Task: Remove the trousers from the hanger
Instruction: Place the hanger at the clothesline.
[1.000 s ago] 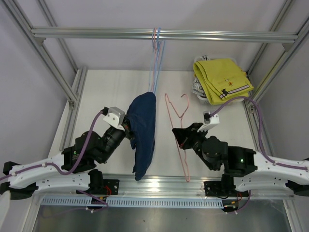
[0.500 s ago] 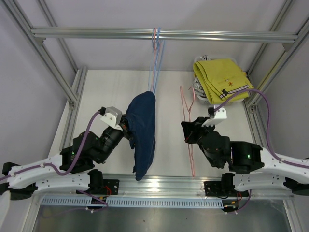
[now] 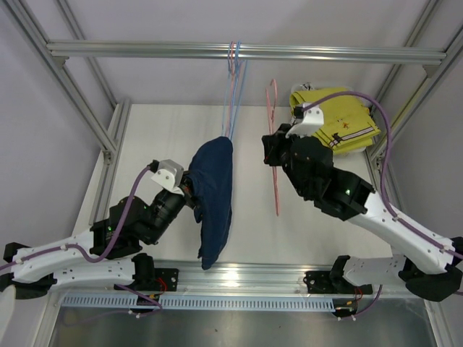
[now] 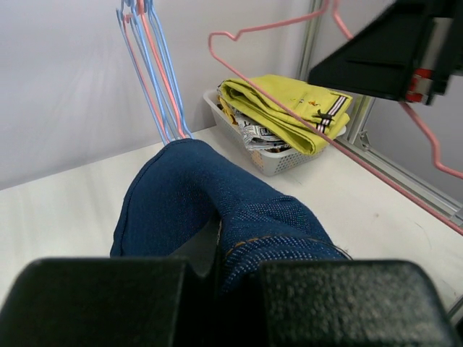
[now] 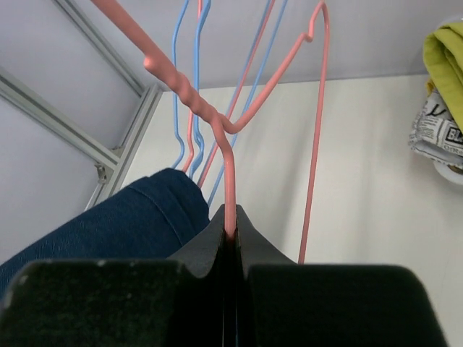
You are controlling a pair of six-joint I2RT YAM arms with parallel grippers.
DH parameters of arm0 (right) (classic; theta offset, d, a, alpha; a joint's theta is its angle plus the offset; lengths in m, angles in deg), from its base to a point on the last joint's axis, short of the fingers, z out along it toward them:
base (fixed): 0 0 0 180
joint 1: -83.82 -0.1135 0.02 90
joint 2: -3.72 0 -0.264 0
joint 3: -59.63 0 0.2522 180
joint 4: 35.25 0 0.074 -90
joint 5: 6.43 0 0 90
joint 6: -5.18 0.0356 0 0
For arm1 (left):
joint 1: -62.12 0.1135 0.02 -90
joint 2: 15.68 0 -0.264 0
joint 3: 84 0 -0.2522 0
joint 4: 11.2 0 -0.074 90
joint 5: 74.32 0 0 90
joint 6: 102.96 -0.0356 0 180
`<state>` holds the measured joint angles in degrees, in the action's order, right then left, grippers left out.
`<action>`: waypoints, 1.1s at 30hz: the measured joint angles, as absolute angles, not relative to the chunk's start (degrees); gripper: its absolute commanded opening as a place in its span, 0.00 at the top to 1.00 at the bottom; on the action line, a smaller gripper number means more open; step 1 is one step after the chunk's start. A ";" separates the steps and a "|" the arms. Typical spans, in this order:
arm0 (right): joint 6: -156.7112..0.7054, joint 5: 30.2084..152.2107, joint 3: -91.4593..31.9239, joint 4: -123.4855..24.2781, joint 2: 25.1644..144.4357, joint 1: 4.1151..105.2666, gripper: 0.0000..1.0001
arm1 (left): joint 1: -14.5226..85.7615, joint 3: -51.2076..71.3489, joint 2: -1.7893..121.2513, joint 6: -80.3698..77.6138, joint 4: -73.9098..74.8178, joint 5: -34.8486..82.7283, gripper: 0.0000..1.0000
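Observation:
The dark navy trousers hang folded in mid-air, and my left gripper is shut on their side. In the left wrist view the navy cloth fills the space between my left gripper's jaws. My right gripper is shut on a bare pink hanger, held up with its hook near the rail. The right wrist view shows the pink hanger's wire pinched in my right gripper, with the navy trousers to the left. Folded yellow trousers lie on top in a basket.
Blue and pink hangers hang from the rail just above the navy trousers. A white basket at the back right holds the yellow trousers over a black-and-white print garment. Aluminium frame posts stand at the table's sides.
My right arm has raised the pink hanger from low over the table up and back toward the rail. The left arm and navy trousers have stayed put.

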<state>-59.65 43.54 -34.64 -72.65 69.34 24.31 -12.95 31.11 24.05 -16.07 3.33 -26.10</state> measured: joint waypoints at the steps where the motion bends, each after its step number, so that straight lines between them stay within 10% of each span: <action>1: -60.09 45.02 -35.71 -72.58 70.57 25.43 1.00 | -12.95 31.08 24.05 -16.20 3.33 -26.10 0.93; 33: -62.58 67.14 -65.94 -75.34 99.07 44.92 1.00 | -12.95 29.18 24.99 -15.29 6.59 -23.54 0.91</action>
<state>-62.58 67.14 -65.94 -75.34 99.07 44.92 -12.95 29.18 24.99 -15.29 6.59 -23.54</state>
